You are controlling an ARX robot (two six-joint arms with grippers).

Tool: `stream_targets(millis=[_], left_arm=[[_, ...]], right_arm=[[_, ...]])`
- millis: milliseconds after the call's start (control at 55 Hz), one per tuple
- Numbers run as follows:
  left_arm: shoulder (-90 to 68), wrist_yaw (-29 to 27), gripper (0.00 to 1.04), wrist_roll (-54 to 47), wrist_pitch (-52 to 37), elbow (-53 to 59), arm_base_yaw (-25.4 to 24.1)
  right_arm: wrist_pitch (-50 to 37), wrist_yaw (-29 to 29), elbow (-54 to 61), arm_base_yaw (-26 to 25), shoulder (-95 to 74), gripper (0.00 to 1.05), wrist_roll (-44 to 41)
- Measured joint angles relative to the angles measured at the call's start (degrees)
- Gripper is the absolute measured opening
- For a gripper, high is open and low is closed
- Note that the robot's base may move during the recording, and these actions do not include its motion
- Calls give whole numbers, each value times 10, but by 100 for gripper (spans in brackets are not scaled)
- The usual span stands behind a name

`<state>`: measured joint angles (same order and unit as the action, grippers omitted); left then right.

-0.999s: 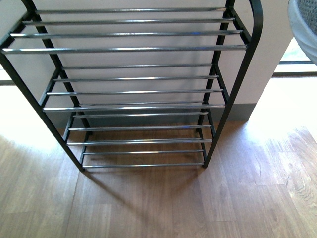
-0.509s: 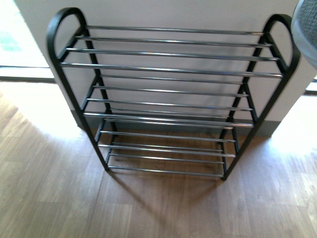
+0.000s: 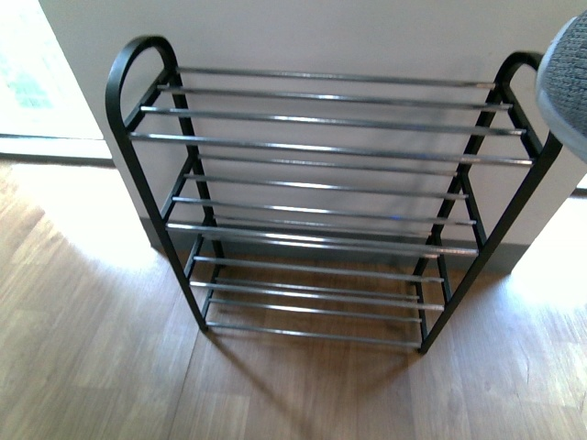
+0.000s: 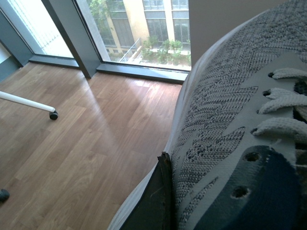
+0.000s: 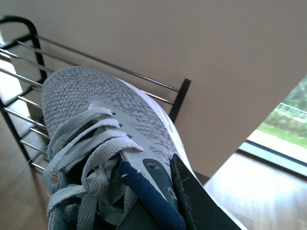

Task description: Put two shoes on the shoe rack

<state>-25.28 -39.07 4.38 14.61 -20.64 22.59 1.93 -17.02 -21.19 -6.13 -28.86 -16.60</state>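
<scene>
The rack [image 3: 321, 148] has swung fully into view; the right gripper [image 5: 192, 203] clamps a sneaker [image 3: 567, 64] at its 2 o'clock, the left gripper [image 4: 162, 191] clamps the other sneaker [image 4: 230, 120], so placing looks near

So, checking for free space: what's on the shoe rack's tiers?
Nothing sits on the visible rods of the shoe rack. The grey sneaker hides its top right corner.

You see shoe rack [image 3: 330, 149] on wood floor [image 3: 92, 357] against wall [image 3: 321, 37]; grey sneaker [image 3: 567, 78] toe upper right, seemingly over rack's end.
</scene>
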Motion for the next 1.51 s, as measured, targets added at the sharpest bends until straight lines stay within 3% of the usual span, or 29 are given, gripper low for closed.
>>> stream_targets(millis=[73, 254, 563, 854, 999, 1253, 1508], left_arm=[[0, 1, 2, 0, 0, 0, 0], [0, 5, 2, 0, 0, 0, 0], [0, 5, 2, 0, 0, 0, 0], [0, 4, 2, 0, 0, 0, 0], [0, 5, 2, 0, 0, 0, 0], [0, 5, 2, 0, 0, 0, 0], [0, 4, 2, 0, 0, 0, 0]], right_arm=[[-24, -9, 0, 8, -9, 1, 55], [-75, 53, -76, 86, -117, 1, 184], [-148, 151, -239, 165, -383, 1, 227], [-114, 239, -383, 184, -574, 1, 336], [-77, 283, -467, 196, -654, 1, 438], [34, 313, -561, 234, -777, 1, 650], [2, 357, -581, 231, -825, 1, 656]])
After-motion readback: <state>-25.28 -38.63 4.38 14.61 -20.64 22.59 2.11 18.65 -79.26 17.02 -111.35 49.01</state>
